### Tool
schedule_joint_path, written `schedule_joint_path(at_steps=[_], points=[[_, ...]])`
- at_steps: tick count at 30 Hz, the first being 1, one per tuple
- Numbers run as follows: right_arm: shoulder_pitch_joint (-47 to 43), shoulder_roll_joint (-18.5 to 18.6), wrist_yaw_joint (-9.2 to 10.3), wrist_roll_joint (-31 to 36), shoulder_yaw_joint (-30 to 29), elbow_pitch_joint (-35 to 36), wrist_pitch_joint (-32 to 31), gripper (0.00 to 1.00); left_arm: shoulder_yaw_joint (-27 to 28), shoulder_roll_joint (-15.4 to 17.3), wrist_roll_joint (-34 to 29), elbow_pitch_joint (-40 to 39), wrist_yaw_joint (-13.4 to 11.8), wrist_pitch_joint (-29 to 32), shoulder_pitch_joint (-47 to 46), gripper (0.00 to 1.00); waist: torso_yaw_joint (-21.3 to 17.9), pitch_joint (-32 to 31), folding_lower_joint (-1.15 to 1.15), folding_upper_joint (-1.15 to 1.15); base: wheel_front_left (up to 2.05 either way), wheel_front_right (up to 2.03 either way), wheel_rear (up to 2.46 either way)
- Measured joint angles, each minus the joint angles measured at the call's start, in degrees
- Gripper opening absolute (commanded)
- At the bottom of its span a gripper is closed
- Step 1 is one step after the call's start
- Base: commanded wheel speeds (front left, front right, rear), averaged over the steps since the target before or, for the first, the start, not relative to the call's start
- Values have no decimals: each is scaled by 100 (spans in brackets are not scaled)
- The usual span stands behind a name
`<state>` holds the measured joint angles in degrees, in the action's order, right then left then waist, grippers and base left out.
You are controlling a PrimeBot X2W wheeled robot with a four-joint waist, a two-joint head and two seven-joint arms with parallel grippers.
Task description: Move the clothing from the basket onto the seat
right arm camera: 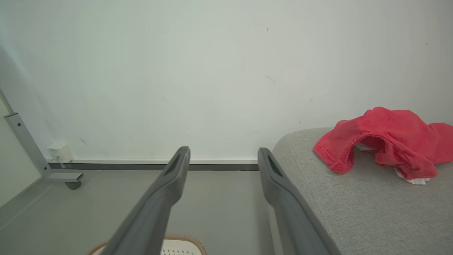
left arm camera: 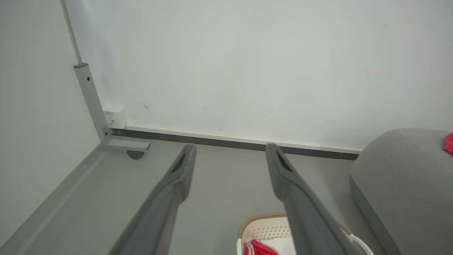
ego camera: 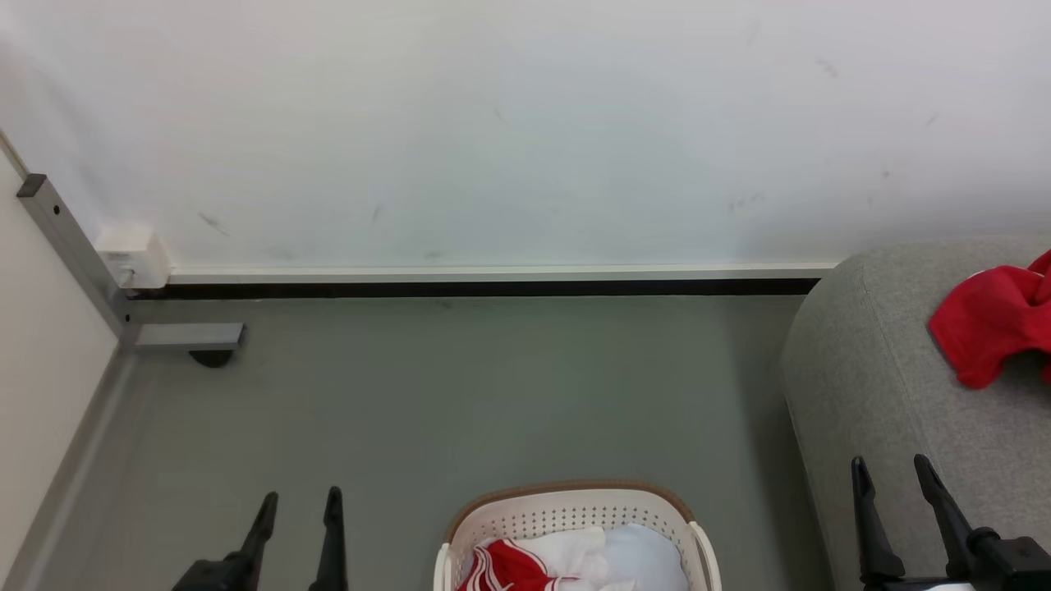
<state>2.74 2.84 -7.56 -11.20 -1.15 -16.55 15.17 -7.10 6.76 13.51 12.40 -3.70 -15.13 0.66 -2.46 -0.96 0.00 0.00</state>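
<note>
Head view puts the left end effector [ego camera: 301,494] at the lower left, its two dark fingers a modest way apart with nothing between them, hanging over bare floor [ego camera: 460,394]. At the lower right, the right end effector [ego camera: 889,460] stands likewise parted and empty, in front of the near part of the sofa [ego camera: 870,386].

Between the two, at the bottom edge, sits the laundry basket [ego camera: 566,517], cream with perforated walls and a brown rim. Inside it lies a red striped jersey [ego camera: 509,566], crumpled at the left side, touching white fabric [ego camera: 575,548] and a pale blue-white piece of clothing to its right.

From the left wrist view, the left end effector [left arm camera: 230,146] shows spread fingers holding nothing, with the laundry basket [left arm camera: 263,232] and a bit of the red striped jersey [left arm camera: 258,248] low between them. From the right wrist view, the right end effector [right arm camera: 223,149] is equally spread and empty, the basket's rim [right arm camera: 180,238] just below it.

Farther off, a second red garment [ego camera: 989,324] lies bunched on the grey sofa; the right wrist view shows this garment [right arm camera: 382,141] humped up on the sofa's [right arm camera: 354,209] top surface with a scrap of white trim [right arm camera: 410,180] under its edge.

Beyond the floor, a dark baseboard strip [ego camera: 493,288] runs along the white wall [ego camera: 525,123]. In the far left corner stands a grey metal frame [ego camera: 74,254] on a dark caster [ego camera: 212,358], beside a small white box [ego camera: 131,256].
</note>
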Motion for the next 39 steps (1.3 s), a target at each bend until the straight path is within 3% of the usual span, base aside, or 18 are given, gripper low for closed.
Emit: schedule_joint_path(at_steps=[10,19,26,39], points=[[300,1,0,46,-127,233,0,100,-322,-104,-300,459,474,31,-635,100,-225,397,0,0,0,0,0],[1147,3,0,-24,-147,610,1,100,-1210,-182,-737,1216,857,1010,-1976,100,-540,1312,1,0,0,0,0],[1853,4,0,-326,-12,955,0,100,-1833,-196,-1065,1723,1024,1748,-2882,100,-842,2285,2,0,0,0,0],[2679,5,0,-936,149,1517,1,100,-2532,-80,-1383,2349,1081,2681,-3801,100,-1425,3920,2,0,0,0,0]])
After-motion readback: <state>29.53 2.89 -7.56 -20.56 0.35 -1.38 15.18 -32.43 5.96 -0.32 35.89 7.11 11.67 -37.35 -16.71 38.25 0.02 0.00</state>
